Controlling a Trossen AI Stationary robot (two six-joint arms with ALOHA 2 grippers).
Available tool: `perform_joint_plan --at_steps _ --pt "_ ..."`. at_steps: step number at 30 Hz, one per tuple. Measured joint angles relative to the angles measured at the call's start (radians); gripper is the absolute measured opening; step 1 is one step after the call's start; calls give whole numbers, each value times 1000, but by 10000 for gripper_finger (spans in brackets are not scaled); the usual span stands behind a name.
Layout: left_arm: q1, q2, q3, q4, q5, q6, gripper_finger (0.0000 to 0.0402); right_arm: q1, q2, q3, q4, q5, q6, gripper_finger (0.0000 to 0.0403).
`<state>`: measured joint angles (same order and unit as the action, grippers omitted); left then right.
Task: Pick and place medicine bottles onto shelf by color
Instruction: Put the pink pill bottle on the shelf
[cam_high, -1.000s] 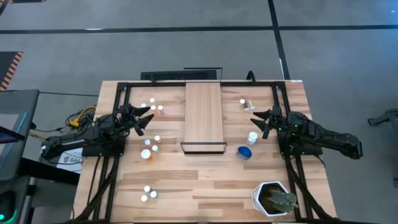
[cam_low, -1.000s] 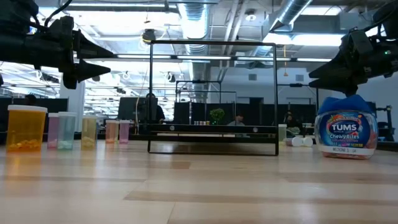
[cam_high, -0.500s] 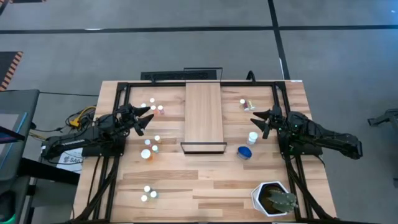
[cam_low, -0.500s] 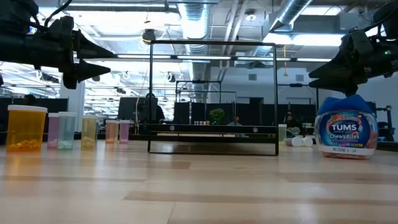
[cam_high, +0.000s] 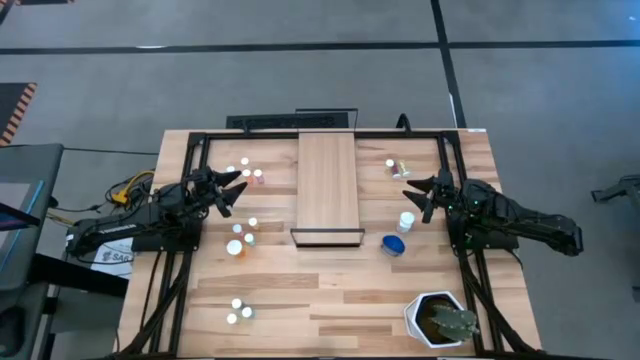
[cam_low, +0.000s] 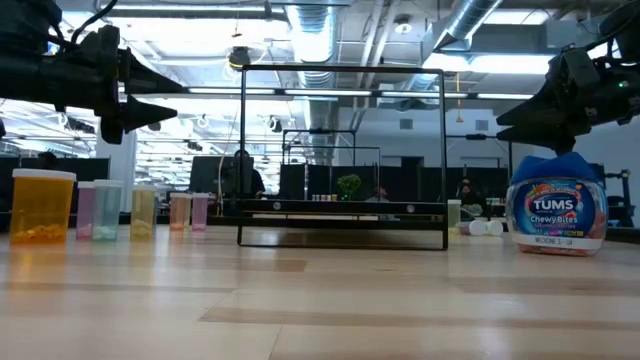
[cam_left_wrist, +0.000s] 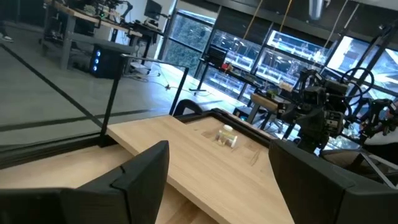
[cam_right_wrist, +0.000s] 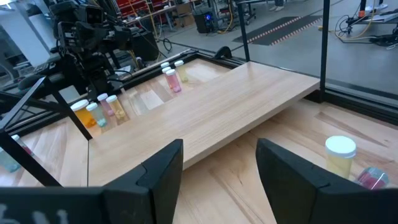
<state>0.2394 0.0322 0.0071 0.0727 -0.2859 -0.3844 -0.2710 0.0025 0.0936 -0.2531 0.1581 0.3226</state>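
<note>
The shelf (cam_high: 329, 190), a long light-wood board on a dark frame, stands mid-table, its top bare. Small white-capped bottles stand left of it in groups (cam_high: 245, 172) (cam_high: 243, 235) (cam_high: 238, 312). Right of it are three small bottles (cam_high: 397, 166), a white one (cam_high: 406, 221) and the blue bottle (cam_high: 393, 244). My left gripper (cam_high: 236, 192) hovers open above the left bottles, pointing at the shelf. My right gripper (cam_high: 414, 195) hovers open at the shelf's right side, above the white bottle. In the wrist views, both grippers (cam_left_wrist: 217, 180) (cam_right_wrist: 221, 165) have nothing between their fingers.
A white hexagonal plant pot (cam_high: 440, 320) sits at the near right corner. A black frame (cam_high: 200, 140) runs around the table's far part. In the low view the orange bottle (cam_low: 42, 205) and the blue bottle (cam_low: 556, 212) stand nearest, either side of the shelf frame (cam_low: 343, 210).
</note>
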Motion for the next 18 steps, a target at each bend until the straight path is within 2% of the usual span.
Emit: perform_joint_plan --at_steps 4,8,11,18 --pt "0 0 0 5 -42 -24 263 0 0 0 0 0 0 225" --pt "0 0 6 -14 -54 -281 263 0 0 0 0 0 0 225" --pt "0 0 7 9 29 -410 263 0 0 0 0 0 0 225" --pt "0 0 11 120 110 -342 263 0 0 0 0 0 0 225"
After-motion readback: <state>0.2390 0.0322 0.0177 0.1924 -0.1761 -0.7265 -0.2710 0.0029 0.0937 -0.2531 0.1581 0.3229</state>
